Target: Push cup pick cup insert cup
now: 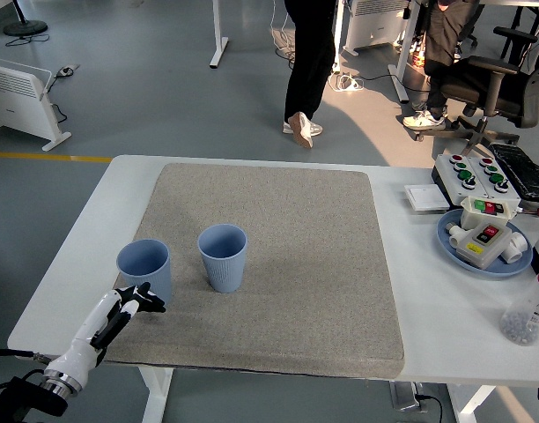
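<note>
On a white worktop [84,238] covered by a grey mat [278,264], two blue cups stand upright side by side: the left cup [144,269] and the right cup [223,256]. The left robot hand [139,300], fingers curled and gripping nothing, sits against the left cup's near side.

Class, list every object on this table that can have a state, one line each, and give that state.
Left cup: upright, open, on the mat's left edge.
Right cup: upright, open, apart from the left cup.
Left robot hand: fingers curled, at the left cup's base, holding nothing.
Blue plate: loaded with a button box.
</note>
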{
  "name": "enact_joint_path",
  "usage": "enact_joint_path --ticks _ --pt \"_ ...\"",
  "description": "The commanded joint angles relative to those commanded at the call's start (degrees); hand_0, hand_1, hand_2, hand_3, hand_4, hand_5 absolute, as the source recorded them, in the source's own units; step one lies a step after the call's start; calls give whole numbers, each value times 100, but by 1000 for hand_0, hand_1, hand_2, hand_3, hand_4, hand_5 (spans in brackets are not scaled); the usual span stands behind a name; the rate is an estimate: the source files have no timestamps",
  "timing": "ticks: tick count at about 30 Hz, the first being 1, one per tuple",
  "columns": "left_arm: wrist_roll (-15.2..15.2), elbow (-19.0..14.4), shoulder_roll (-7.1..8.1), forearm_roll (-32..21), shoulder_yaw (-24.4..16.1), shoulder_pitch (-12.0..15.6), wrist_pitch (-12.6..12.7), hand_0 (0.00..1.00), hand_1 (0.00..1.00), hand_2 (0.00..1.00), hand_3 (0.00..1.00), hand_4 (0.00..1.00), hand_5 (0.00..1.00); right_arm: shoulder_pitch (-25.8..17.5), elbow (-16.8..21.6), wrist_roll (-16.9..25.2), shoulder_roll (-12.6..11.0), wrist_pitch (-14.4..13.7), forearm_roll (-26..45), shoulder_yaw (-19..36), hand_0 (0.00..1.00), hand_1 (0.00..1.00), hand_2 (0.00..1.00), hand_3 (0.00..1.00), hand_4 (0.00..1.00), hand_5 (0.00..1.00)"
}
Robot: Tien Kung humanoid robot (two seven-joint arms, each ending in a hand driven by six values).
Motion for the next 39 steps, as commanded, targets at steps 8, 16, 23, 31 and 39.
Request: enact_joint_path --ticks 8,16,23,31,39 --pt "-19 347 -21 -91 172 -305 -15 661 572 494 451 616 998 12 0 6 7 8 -15 -10 528 547 550 533 50 782" --pt "-38 629 -24 -199 345 -600 -29 660 572 494 451 615 998 17 0 6 13 18 -23 -25 528 547 550 533 51 782" --pt "-68 904 24 -337 514 -867 -48 661 572 493 451 615 998 17 0 5 16 26 -52 -18 528 547 550 533 50 781" --pt "-86 1091 9 -474 777 -1139 -41 663 571 493 451 613 998 21 0 9 21 38 -88 -37 528 547 550 533 51 782" --pt "-155 1504 -79 -608 1021 -1507 43 666 570 491 449 610 998 21 0 14 23 46 -112 -63 528 547 550 533 50 782"
